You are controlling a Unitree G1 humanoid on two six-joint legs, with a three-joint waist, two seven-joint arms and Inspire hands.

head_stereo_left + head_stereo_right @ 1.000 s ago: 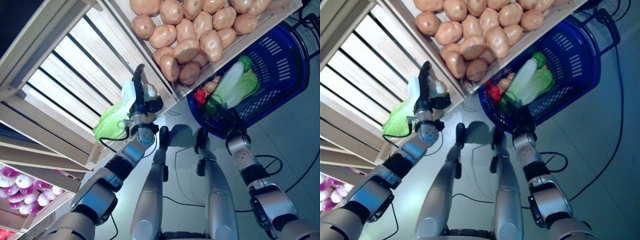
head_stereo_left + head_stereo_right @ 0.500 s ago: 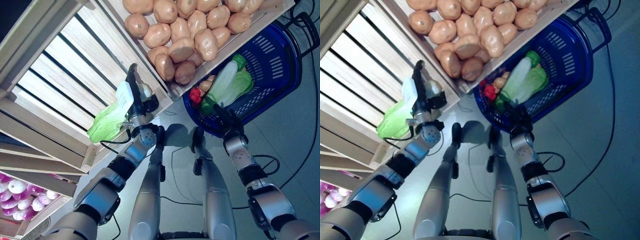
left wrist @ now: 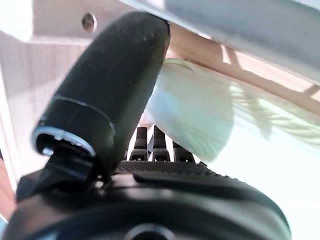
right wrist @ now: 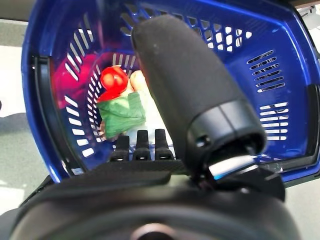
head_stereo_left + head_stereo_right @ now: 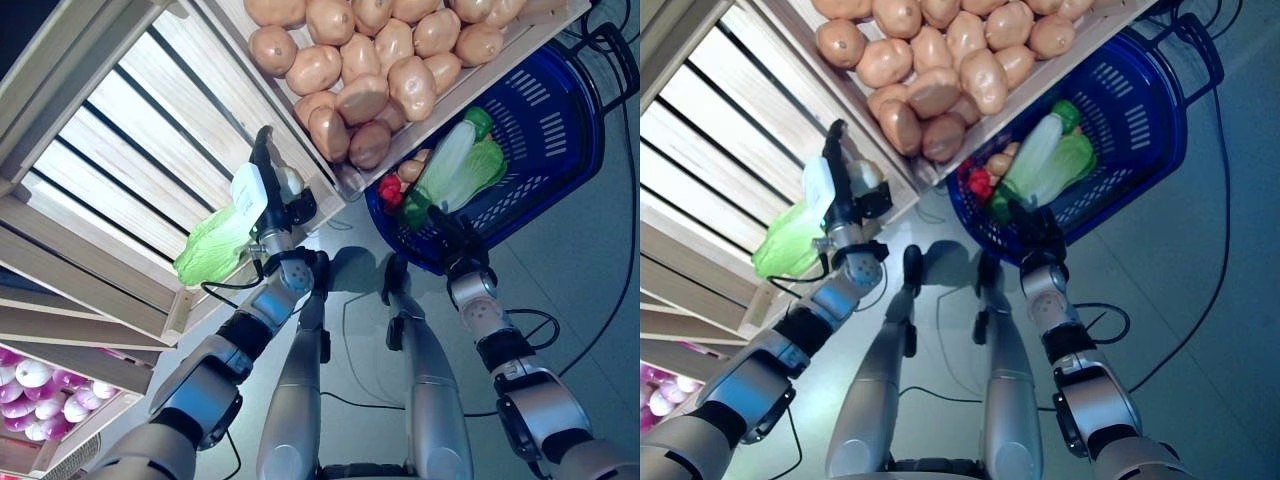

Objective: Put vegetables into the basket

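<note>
Where crate (image 5: pixel 150 140) meets cabbage (image 5: pixel 215 243), fingers (image 3: pixel 153 145) half-hidden.

My left hand (image 5: pixel 268 190) is black; the cabbage (image 5: pixel 218 236) against it runs pale white at the stem to bright green at the leaf. Crate (image 5: pixel 120 130): light unpainted wood slats. Potatoes (image 5: pixel 372 62): tan-brown. Basket (image 5: pixel 552 120): deep blue, slotted walls. In it: white-and-green cabbage (image 5: pixel 458 162), red vegetable (image 4: pixel 113 80). Onions (image 5: pixel 35 372): purple and white. My right hand (image 5: pixel 452 238): black.
</note>
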